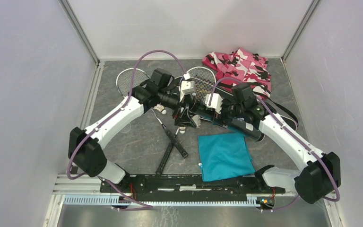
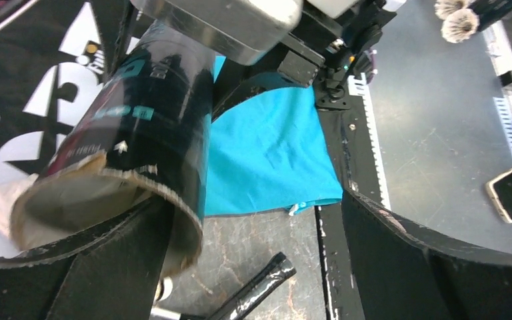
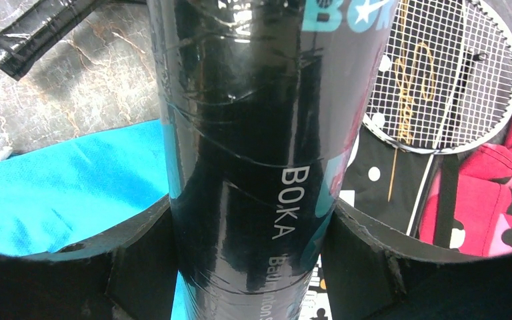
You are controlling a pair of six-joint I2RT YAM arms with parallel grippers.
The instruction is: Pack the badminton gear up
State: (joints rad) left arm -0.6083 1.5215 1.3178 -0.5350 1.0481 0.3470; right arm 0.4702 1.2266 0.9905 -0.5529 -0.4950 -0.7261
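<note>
Shuttlecock tube, long and black, sat clamped across its middle in the right claw, with both fingers pressed flat against its sides. White lettering just above that grip read "BOKA". Smaller print below it began "Badminton" and ran out of sight. Farther up the tube, big teal letters began "BOK".

The left claw stood spread wide, holding nothing. The tube's open, frayed mouth lay right up against the inside of one finger, though I could not tell whether they touched. The teal print on the tube there was too blurred to read.

Beyond the gap of the left claw lay the teal cloth, and nearer in was a black racquet handle. Off to one side of the right claw, a silver racquet head carried gold script I could not make out. It sat by the black bag with white dots, and the pink camouflage fabric was just beyond.
</note>
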